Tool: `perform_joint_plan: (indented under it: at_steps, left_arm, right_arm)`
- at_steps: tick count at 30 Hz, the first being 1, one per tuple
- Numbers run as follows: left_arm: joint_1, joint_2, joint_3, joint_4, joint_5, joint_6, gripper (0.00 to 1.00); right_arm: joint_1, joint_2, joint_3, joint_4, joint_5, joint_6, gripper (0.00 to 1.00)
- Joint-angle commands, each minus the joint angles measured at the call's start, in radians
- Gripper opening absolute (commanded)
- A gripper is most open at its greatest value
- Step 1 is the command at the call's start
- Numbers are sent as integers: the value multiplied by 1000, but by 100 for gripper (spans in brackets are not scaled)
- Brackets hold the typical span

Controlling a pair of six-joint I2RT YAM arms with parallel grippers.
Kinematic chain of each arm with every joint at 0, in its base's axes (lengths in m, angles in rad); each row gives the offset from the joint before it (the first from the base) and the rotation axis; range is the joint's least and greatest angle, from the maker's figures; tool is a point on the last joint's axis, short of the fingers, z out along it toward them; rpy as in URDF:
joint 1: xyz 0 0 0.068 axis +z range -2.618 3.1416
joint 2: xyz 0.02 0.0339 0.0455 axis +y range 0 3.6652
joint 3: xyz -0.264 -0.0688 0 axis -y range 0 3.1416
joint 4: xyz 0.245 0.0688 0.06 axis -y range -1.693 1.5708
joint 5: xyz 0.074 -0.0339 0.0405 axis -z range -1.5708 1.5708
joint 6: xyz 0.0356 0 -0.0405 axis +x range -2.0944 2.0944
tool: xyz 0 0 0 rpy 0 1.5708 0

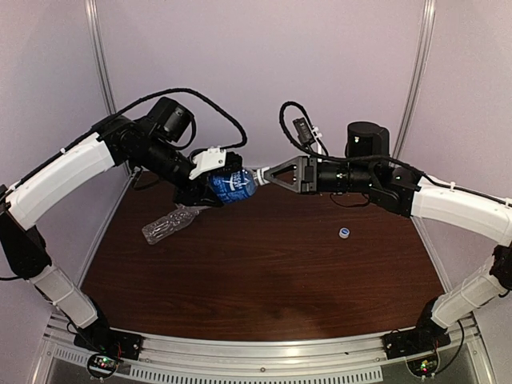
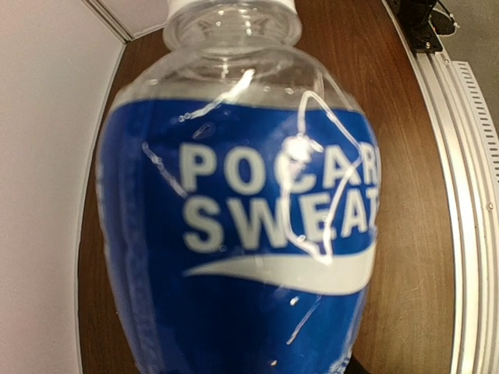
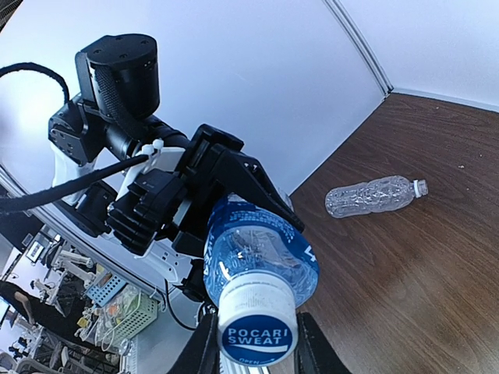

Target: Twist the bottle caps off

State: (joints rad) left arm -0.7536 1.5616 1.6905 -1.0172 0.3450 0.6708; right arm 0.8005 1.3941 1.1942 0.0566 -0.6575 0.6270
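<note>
1. Right tool (image 1: 261, 175) is pressed together on the cap (image 3: 257, 331) of the blue-labelled bottle (image 1: 234, 186). In the right wrist view one of its fingers (image 3: 201, 352) shows on each side of the cap, pinching it.
2. Left tool (image 1: 210, 182) is clamped round the body of that bottle and holds it in the air above the far part of the counter (image 1: 264, 280), neck pointing at the right arm.
3. Done, as far as I can judge: a loose cap (image 1: 343, 233) lies on the counter on the right side, well apart from the unlabelled bottle (image 1: 170, 226), which lies on its side at the far left. That cap most likely came off that bottle. The bottle's mouth shows something white, too small to tell whether it is a ring or a cap.
4. Left to do: the held bottle's cap sits fully on the neck, with no gap showing beneath it, so the twisting off is not yet done. I take this as about the halfway point.
5. Writing: the blue label reads "POCARI SWEAT" in white capitals, with a white curved stripe beneath. The cap's top bears the same two words on a blue disc, and the small print under them seems to say "OPEN".
</note>
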Motion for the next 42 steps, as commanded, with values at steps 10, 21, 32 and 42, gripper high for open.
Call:
perform_joint_plan:
  at_steps: [10,21,32,42]
  left_arm:
    - [2,2,-27,-45,123,73,43]
    - [-19,21,-28,-126,164,138,43]
    - [-21,34,-35,-155,169,158,43]
    - [-21,35,-35,-167,174,165,43]
  right_arm:
    - [51,-93,-12,-155,-32,-662,0]
    - [126,-123,46,-483,61,-1320,0]
    - [141,-220,-39,-414,113,-1509,0]
    - [143,-263,-102,-345,108,-1589,0]
